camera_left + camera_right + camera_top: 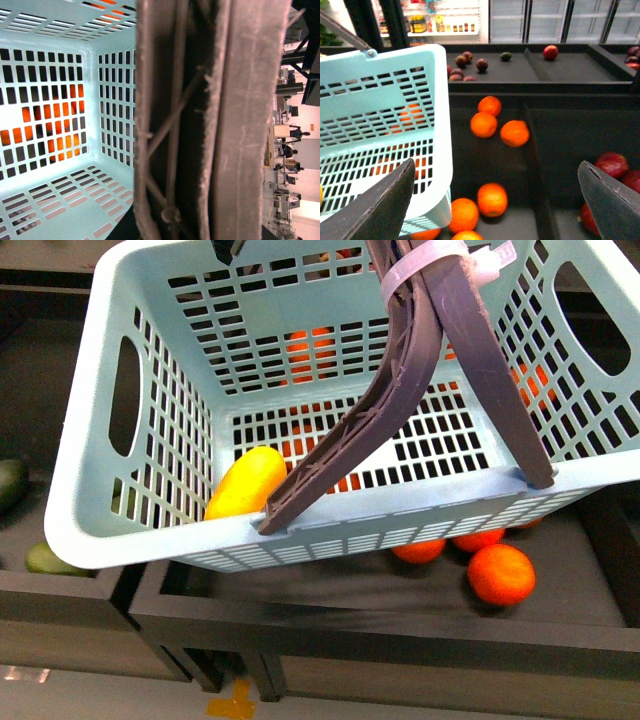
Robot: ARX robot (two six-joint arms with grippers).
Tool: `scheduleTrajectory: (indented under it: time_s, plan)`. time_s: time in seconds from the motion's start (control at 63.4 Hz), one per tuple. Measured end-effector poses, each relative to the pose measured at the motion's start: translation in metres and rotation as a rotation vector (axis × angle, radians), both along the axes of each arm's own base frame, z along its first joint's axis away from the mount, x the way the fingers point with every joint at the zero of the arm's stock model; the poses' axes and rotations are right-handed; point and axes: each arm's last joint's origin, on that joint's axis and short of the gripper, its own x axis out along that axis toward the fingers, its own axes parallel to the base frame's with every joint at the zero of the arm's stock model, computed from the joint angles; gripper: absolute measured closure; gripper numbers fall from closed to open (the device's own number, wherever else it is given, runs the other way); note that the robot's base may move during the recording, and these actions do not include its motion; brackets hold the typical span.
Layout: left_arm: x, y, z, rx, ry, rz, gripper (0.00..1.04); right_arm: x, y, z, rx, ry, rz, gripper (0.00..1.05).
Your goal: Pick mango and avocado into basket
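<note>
The pale turquoise basket (150,530) hangs tilted and fills most of the front view. Its brown handles (420,390) rise together to white zip ties (440,260). The yellow mango (245,483) lies inside against the near wall. My left gripper is shut on the handles (210,120), which fill the left wrist view and hide its fingers. A dark green avocado (10,483) and a lighter green one (50,560) lie in the bin to the left, outside the basket. My right gripper (495,200) is open beside the basket wall (385,100), above oranges, holding nothing.
Oranges (500,573) lie in the black bin under and right of the basket, with more oranges (515,133) further back. Red apples (611,164) fill the bin beyond a divider (535,165). Dark fruits (470,62) sit on the far shelf.
</note>
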Motion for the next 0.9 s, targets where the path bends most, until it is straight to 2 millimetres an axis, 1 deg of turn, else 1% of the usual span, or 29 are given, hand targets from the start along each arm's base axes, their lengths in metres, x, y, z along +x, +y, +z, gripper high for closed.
scheduleTrajectory:
  time_s: [0.899]
  plan:
    - [0.0002,0.0004,0.0000,0.002,-0.003,0.001,0.91,0.0000,-0.0001,-0.0001,-0.001,0.001,-0.001,0.09]
